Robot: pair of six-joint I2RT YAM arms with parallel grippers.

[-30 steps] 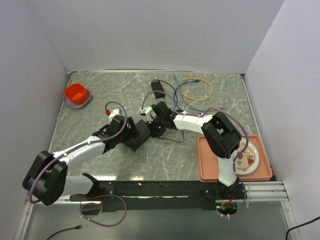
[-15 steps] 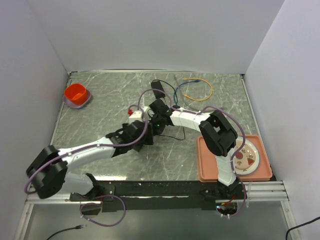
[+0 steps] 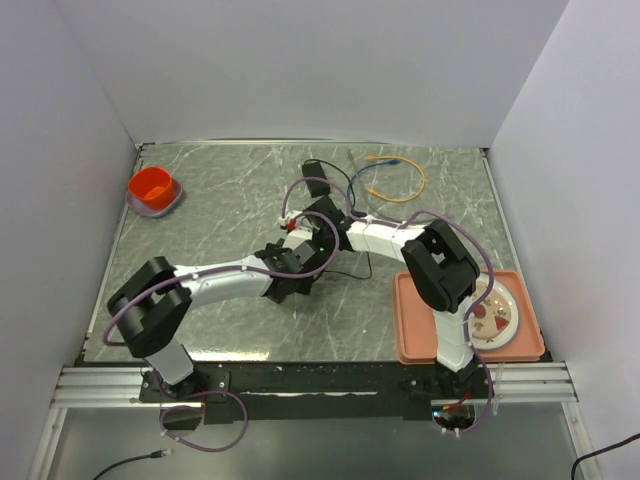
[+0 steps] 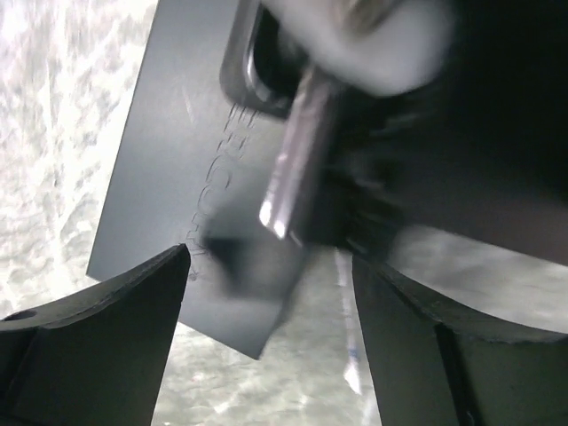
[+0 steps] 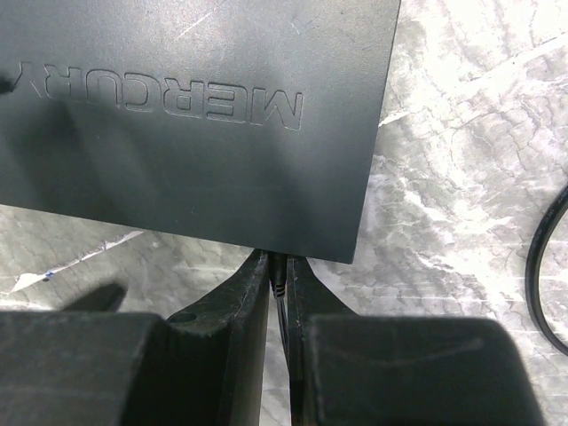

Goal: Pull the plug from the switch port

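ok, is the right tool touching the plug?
Touching. Right wrist view: the right tool pinches the plug at the black box edge, no gap.

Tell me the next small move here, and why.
Probably close the left hand on the black box to brace it. It stands open astride the box's corner, while the right hand is pinched on the plug at the box's edge; pulling unbraced would likely drag the box.

I note the box (image 5: 177, 115) mid-table (image 3: 200, 210), plug (image 5: 278, 272) in its edge, adapter brick (image 3: 316, 178) behind, bowl (image 3: 153, 190) far left, plate (image 3: 497, 318) on tray (image 3: 420, 345) near right.
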